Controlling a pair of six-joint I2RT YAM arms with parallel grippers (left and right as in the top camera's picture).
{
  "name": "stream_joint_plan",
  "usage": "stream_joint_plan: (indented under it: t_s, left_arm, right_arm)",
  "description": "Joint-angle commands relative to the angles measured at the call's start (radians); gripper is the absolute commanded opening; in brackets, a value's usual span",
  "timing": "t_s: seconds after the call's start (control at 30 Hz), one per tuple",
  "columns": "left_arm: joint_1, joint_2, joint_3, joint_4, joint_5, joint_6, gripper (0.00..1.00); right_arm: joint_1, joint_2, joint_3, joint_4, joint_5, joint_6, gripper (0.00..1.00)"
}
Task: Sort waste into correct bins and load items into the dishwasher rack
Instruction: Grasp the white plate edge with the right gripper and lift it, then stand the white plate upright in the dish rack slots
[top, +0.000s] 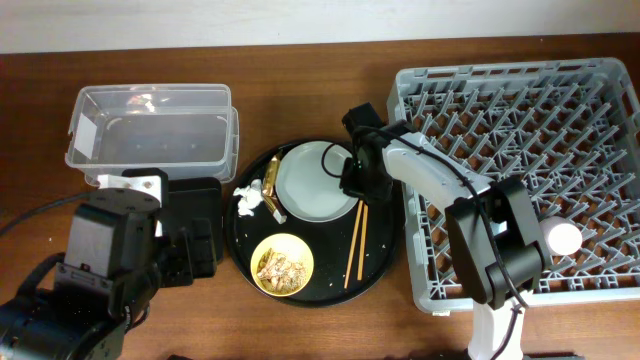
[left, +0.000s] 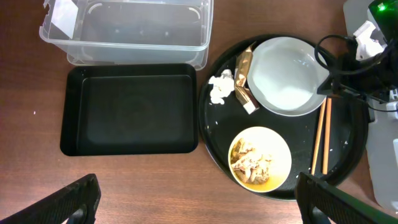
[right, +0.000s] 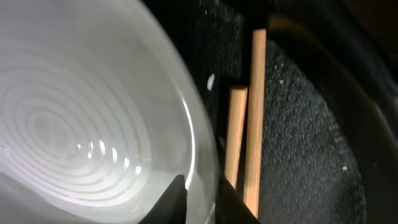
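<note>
At the far left stands the clear tub (top: 150, 125), thin glossy plastic with rounded corners. Just near of it is the shallow black tray (left: 127, 109), matte and rectangular. Our left gripper (left: 196, 180) hangs over the table's near-left side, fingers spread wide and holding nothing.

The round tray (left: 345, 155) is black and flecked with crumbs. At its left edge we find the crumpled white tissue (left: 221, 88) and the crinkled gold-brown wrapper (left: 244, 65). At its near side is the yellow bowl (top: 281, 265) of tan, crumbly food scraps (left: 252, 165). At its far side is the plate (top: 315, 180), smooth pale glaze with faint concentric rings.

Our right gripper (right: 202, 196) is narrow on the plate's right rim, one finger inside and one outside, seemingly pinching it. The chopsticks (top: 356, 245), plain brown wood, lie just right of that rim. Their long axis runs near to far, and their far ends sit beside the outer finger.

The rack (top: 520, 110), grey lattice with upright pegs, lies directly right of the claw. We judge the plate should travel rightward on the right arm, lifted clear of the chopsticks.
</note>
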Motion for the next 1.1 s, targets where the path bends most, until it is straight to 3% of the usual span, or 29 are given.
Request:
stream_joint_plan:
  t_s: [0.0,0.07,0.13,0.33,0.43,0.73,0.8,0.93,1.07]
  left_arm:
    - [0.003,-0.008,0.003,-0.002,-0.013,-0.010,1.00]
    - [0.003,-0.008,0.003,-0.002,-0.013,-0.010,0.99]
    - [0.003,-0.008,0.003,-0.002,-0.013,-0.010,0.99]
    - [0.003,-0.008,0.003,-0.002,-0.013,-0.010,1.00]
    - [0.003,-0.008,0.003,-0.002,-0.013,-0.010,0.99]
    - [0.003,-0.008,0.003,-0.002,-0.013,-0.010,0.99]
    - [0.003,-0.008,0.003,-0.002,-0.013,-0.010,0.99]
    - [0.003,-0.008,0.003,-0.002,-0.013,-0.010,0.99]
    - [0.003,-0.008,0.003,-0.002,-0.013,-0.010,0.99]
  right_arm:
    - [0.002,0.019,-0.003,0.005,0.016,0.036,0.15]
    - [0.002,0.024,-0.004,0.004,0.016,0.035,0.15]
    - [0.002,0.024,-0.004,0.002,0.016,0.035,0.04]
    - [-0.059,0.013,-0.003,-0.073,0.018,0.029,0.04]
    - [-0.073,-0.098,-0.002,-0.072,0.029,-0.138,0.04]
    - [-0.071,-0.541,-0.002,-0.114,0.325,-0.245,0.04]
    - [-0.080,-0.623,-0.002,-0.162,0.546,-0.243,0.04]
    - [-0.183,-0.717,-0.002,-0.181,0.850,-0.272,0.04]
    - [-0.381,-0.705,-0.002,-0.132,0.881,-0.417,0.04]
